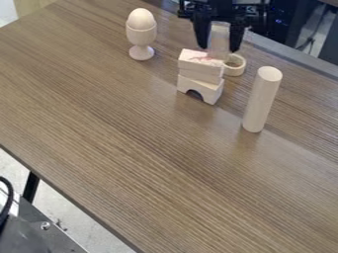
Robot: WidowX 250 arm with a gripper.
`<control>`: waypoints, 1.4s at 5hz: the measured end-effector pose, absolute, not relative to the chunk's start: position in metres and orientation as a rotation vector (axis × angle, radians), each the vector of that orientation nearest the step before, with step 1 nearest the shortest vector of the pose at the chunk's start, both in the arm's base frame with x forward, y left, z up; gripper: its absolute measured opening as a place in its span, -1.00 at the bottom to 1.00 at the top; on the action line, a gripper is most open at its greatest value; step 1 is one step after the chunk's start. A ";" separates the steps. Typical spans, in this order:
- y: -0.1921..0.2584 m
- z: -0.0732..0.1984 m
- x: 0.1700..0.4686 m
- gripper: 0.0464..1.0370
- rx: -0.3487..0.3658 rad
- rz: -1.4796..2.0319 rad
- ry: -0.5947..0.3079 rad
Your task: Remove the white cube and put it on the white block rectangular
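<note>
White cylinder [262, 100] upright toward far edge of bench [142, 143]: keep clear. Jaws [218, 48] closed on white cube [219, 37], by far end of rectangular block [199, 68]. Centre above, lower level, release gently.

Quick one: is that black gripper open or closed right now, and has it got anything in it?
Gripper: closed on a pale block, up by the stacked white blocks.
</note>
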State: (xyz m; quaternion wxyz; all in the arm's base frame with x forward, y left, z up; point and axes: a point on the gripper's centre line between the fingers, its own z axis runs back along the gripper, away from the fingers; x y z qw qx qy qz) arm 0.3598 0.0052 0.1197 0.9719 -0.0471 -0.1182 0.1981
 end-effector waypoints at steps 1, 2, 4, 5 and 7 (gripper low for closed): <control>0.016 0.119 0.371 0.02 -0.106 0.442 -0.232; 0.024 0.117 0.377 0.02 -0.110 0.462 -0.227; 0.031 0.111 0.377 0.02 -0.103 0.474 -0.204; 0.033 0.111 0.376 0.02 -0.092 0.468 -0.202; 0.033 0.111 0.375 0.02 -0.089 0.467 -0.196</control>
